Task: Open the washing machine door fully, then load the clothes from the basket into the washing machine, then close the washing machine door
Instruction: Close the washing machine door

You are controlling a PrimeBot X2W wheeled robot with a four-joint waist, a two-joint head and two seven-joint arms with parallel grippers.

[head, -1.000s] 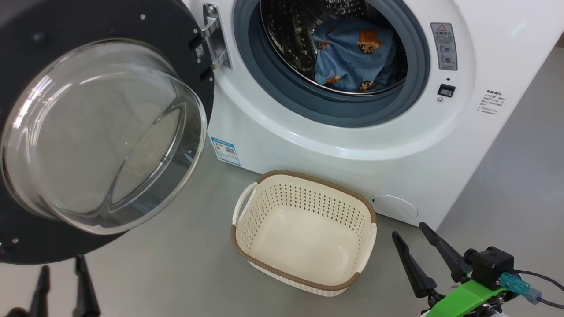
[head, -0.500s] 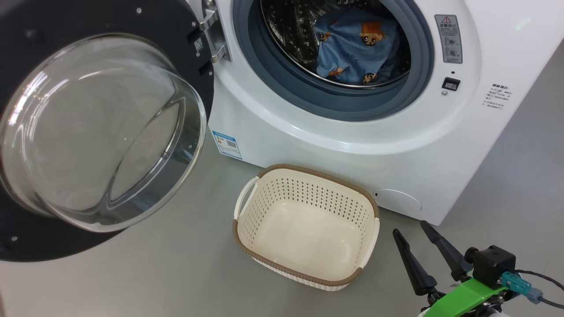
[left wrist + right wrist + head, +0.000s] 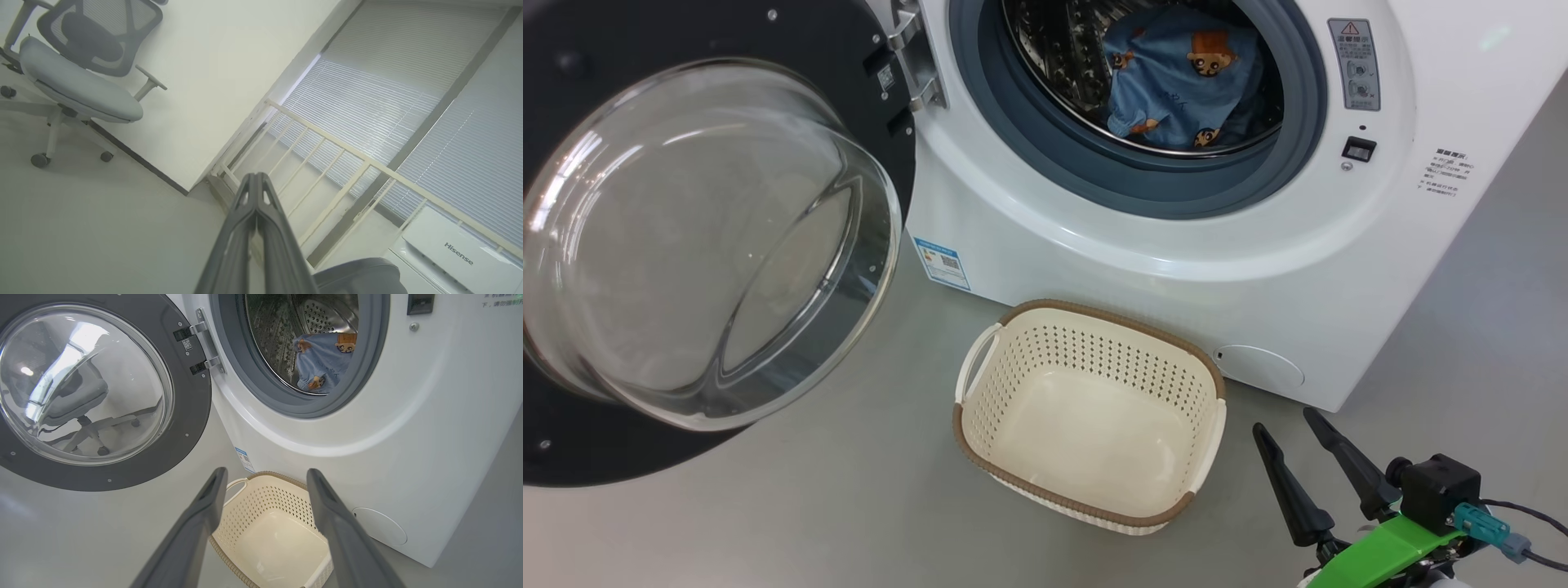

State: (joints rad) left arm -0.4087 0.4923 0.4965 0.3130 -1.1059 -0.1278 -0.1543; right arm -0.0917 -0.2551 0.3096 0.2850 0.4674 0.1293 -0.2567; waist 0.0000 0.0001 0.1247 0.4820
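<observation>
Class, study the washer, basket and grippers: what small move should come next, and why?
Probably bring the shut left gripper round to the washing machine door to push it closed. The basket is empty, the clothes lie in the drum, and the door stands wide open.

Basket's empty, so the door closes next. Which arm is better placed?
Probably left: the door hangs open on that side; the right claw sits beyond the basket. The left claw points away, though.
</observation>
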